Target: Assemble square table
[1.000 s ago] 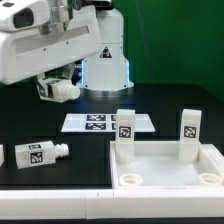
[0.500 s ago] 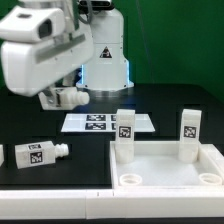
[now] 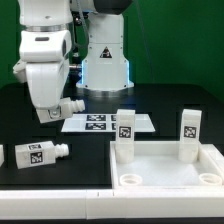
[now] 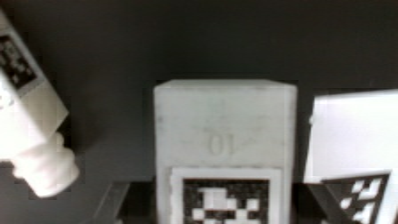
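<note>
The white square tabletop lies at the exterior view's lower right. Two tagged white legs stand upright at its far corners. A third leg lies loose on the black table at the left. My gripper hangs above the table between that leg and the marker board. In the wrist view a white leg fills the middle, its tag down between my dark fingers. My gripper looks shut on this leg. The loose leg shows beside it.
The marker board lies flat behind the tabletop and also shows in the wrist view. A long white bar runs along the near edge. A small white piece sits at the far left edge. The robot base stands at the back.
The hand has turned. The hand has moved down. The parts on the table have not moved.
</note>
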`<action>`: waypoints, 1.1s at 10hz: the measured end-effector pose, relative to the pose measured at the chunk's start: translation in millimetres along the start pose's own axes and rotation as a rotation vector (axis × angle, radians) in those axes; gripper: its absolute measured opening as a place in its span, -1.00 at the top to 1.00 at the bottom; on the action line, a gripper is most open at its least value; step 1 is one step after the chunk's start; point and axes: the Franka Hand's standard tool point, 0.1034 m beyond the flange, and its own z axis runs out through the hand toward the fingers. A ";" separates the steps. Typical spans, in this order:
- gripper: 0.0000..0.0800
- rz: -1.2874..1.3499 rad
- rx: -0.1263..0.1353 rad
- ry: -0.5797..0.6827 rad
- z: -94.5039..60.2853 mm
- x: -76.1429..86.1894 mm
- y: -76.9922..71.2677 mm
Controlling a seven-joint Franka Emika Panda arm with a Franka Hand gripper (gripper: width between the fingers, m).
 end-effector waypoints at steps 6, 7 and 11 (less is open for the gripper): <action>0.29 -0.573 -0.005 0.003 37.5 -16.7 -34.4; 0.29 -0.652 -0.010 0.009 37.8 -20.1 -35.4; 0.29 -0.845 0.056 -0.026 50.8 -16.9 -30.6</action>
